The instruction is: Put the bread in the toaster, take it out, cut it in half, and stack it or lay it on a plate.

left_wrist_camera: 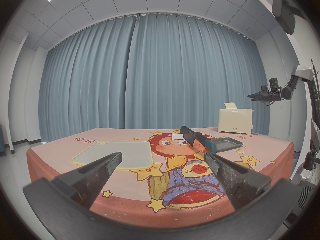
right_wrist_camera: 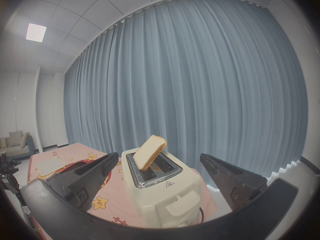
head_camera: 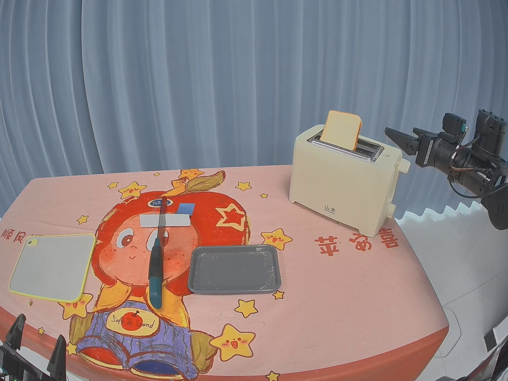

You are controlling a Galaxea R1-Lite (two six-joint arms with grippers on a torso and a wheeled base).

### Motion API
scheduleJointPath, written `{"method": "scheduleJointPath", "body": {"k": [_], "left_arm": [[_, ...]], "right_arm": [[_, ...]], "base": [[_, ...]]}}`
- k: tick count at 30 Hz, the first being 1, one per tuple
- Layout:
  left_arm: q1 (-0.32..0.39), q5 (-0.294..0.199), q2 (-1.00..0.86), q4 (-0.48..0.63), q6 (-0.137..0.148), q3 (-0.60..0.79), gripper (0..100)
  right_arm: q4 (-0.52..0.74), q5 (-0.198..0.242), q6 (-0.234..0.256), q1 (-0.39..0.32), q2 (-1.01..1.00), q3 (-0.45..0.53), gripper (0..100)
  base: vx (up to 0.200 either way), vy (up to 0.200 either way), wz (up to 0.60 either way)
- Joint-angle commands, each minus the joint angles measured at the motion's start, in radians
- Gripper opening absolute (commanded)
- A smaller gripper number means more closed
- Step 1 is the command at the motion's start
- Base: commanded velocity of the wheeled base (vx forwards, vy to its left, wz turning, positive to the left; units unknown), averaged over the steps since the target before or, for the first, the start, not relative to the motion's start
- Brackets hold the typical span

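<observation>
Straight ahead of the right gripper [right_wrist_camera: 158,156], jaws wide apart, stands the toaster [head_camera: 344,186]. Beyond the left gripper [left_wrist_camera: 162,155], jaws spread and empty, lie cutting board [head_camera: 53,265], grey tray [head_camera: 234,269], knife [head_camera: 156,271]. Bread [head_camera: 342,129] leans up from the toaster slot, clear of the right jaws.

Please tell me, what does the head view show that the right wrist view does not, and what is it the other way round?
The head view adds the knife, lying on the table, and the empty grey tray to its right. The right wrist view adds a ceiling light and a sofa in the room behind. Both share the toaster, the bread standing tilted in its slot, the cutting board, and the open right gripper held off the toaster's side.
</observation>
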Motion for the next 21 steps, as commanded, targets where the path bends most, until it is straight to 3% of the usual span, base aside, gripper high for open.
{"method": "scheduleJointPath", "body": {"k": [1,15,21], "left_arm": [[0.0,0.001,-0.002,0.0,0.0,0.018,100],[0.0,0.001,-0.001,0.0,0.0,0.018,100],[0.0,0.001,-0.002,0.0,0.0,0.018,100]], "right_arm": [[0.01,0.022,-0.003,0.002,0.011,-0.015,100],[0.165,0.093,0.0,0.02,0.089,-0.189,100],[0.331,0.119,0.009,0.042,0.135,-0.334,100]], "base": [[0.0,0.0,0.0],[0.0,0.0,0.0],[0.0,0.0,0.0]]}}
